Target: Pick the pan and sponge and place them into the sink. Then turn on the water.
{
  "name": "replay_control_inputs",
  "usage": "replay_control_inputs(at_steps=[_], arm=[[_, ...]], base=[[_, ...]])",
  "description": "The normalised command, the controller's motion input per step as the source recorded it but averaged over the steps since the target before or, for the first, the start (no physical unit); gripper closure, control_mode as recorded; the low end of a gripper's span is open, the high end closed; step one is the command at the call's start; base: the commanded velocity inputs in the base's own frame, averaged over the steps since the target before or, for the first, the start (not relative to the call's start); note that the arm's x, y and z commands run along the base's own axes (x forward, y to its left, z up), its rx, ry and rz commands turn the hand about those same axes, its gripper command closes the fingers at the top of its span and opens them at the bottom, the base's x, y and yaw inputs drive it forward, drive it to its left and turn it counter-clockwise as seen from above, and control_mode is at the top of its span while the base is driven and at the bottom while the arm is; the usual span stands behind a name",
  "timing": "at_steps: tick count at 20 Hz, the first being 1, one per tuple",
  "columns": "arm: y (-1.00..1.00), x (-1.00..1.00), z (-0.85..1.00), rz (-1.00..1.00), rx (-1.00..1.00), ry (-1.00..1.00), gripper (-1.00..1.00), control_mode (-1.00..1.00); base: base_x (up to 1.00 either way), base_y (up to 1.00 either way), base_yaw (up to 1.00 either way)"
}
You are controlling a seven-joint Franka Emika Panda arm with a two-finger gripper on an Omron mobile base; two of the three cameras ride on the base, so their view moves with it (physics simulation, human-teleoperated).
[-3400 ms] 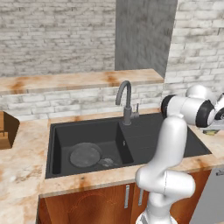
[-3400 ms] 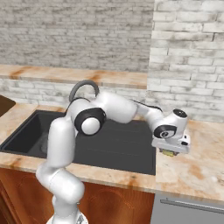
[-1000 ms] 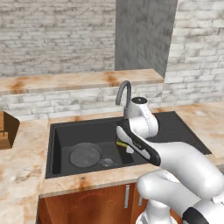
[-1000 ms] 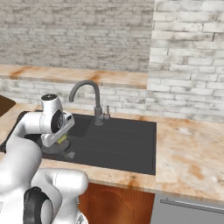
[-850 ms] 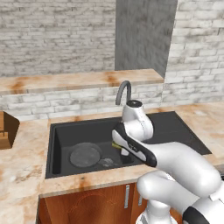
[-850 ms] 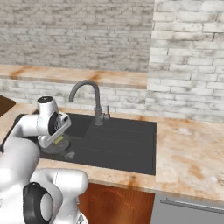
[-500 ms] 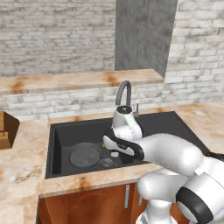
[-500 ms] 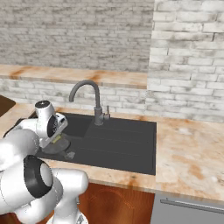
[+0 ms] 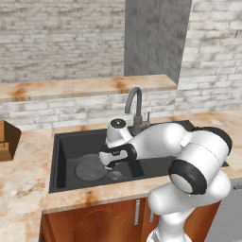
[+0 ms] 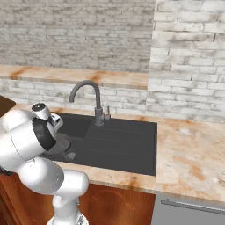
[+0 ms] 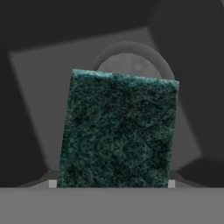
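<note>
My gripper (image 9: pixel 108 159) hangs above the basin of the black sink (image 9: pixel 60 156), shut on the sponge (image 11: pixel 118 131). The sponge's dark green top faces the hand camera and hides both fingertips. Just beyond it lies the round dark grey pan (image 11: pixel 127 60), flat on the basin floor. In the left base view the pan (image 9: pixel 90 168) sits right beside the gripper, to its left. The right base view shows the pan (image 10: pixel 61 143) partly hidden behind my arm, inside the sink (image 10: pixel 132 145). The sponge does not touch the pan.
The gooseneck faucet (image 9: pixel 135 103) stands on the back rim between the basin and the drainboard, seen also as the faucet (image 10: pixel 87 96) from the right. The pan's handle sticks out beside it. A wooden block (image 9: pixel 7 141) sits on the left counter. Brick wall and ledge rise behind.
The arm has carried the sponge leftward from the right-hand counter, across the sink divider, and holds it above the basin, near the pan. The grip has stayed the same.
</note>
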Motion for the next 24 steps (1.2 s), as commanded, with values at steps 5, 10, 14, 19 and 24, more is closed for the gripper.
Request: replay_control_inputs(at_steps=[5,10,14,19,24], arm=[[0.37,0.44,-0.47,-0.04,0.01,0.00,1.00,-1.00],[0.32,0.51,-0.53,-0.15,0.01,0.00,1.00,-1.00],[0.38,0.46,-0.58,-0.14,0.01,0.02,1.00,-1.00],[0.28,0.44,-0.53,-0.12,0.01,0.07,1.00,-1.00],[0.24,0.35,-0.55,-0.09,0.00,0.08,1.00,-1.00]], base=[[0.00,0.00,0.00],[0.00,0.00,0.00],[0.00,0.00,0.00],[0.00,0.00,0.00],[0.00,0.00,0.00]])
